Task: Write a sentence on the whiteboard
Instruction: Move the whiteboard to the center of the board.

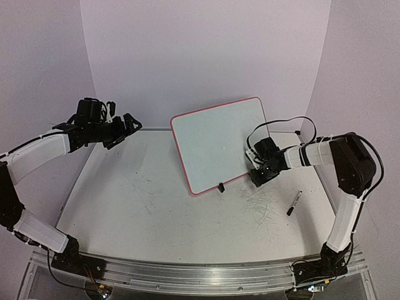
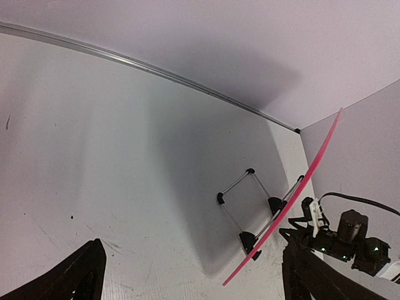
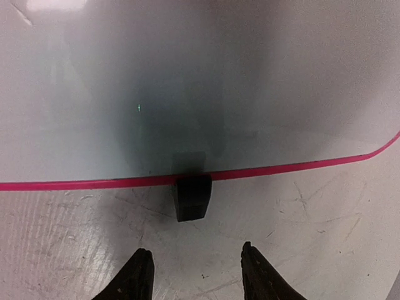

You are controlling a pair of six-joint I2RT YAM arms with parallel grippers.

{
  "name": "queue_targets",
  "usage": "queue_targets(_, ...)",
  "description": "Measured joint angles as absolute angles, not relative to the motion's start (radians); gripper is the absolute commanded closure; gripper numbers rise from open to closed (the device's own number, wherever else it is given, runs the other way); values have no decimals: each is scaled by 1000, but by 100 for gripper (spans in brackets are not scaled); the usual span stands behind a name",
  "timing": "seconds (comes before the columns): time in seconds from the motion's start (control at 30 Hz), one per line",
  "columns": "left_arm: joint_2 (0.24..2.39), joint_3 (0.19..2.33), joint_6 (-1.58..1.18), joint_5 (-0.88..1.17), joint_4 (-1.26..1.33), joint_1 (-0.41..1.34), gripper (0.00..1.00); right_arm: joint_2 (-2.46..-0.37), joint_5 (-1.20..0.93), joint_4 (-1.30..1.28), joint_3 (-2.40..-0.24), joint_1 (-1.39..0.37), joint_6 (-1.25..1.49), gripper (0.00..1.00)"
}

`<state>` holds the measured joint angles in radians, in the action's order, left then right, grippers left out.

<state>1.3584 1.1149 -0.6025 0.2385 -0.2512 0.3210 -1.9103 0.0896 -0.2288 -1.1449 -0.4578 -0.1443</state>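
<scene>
The whiteboard point(image 1: 219, 144) stands tilted on a wire stand near the back middle of the table, with a pink rim and a face that looks blank. The sentence does not show on it. My right gripper point(image 1: 255, 180) hovers low at the board's lower right corner. In the right wrist view the board point(image 3: 187, 94) fills the top. My right gripper point(image 3: 194, 253) is open and empty, just short of a black clip foot point(image 3: 192, 199). My left gripper point(image 1: 128, 127) is raised at the far left, wide open and holding nothing. From there the board's rim point(image 2: 300, 194) shows edge-on.
A black marker point(image 1: 294, 203) lies on the table to the right of the board, in front of my right arm. The wire stand point(image 2: 240, 200) props the board from behind. Grey scribble marks point(image 1: 262, 203) cover the table near the marker. The backdrop walls close in the table.
</scene>
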Motion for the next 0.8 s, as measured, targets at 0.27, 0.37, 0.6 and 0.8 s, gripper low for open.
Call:
queue_targets(0.27, 1286, 1076, -604, 236, -236, 321, 1, -1961, 36, -162, -1184, -433, -185, 63)
queue_targets(0.37, 1281, 1070, -604, 234, -236, 321, 1, -1971, 12, -160, -1208, -433, -182, 67)
queue_targets(0.6, 1272, 1064, -608, 232, -236, 321, 1, -2001, -27, -185, -1248, -428, -157, 82)
queue_targets(0.8, 1261, 1055, -611, 232, -236, 321, 2, -2001, -44, -188, -1249, -427, -155, 91)
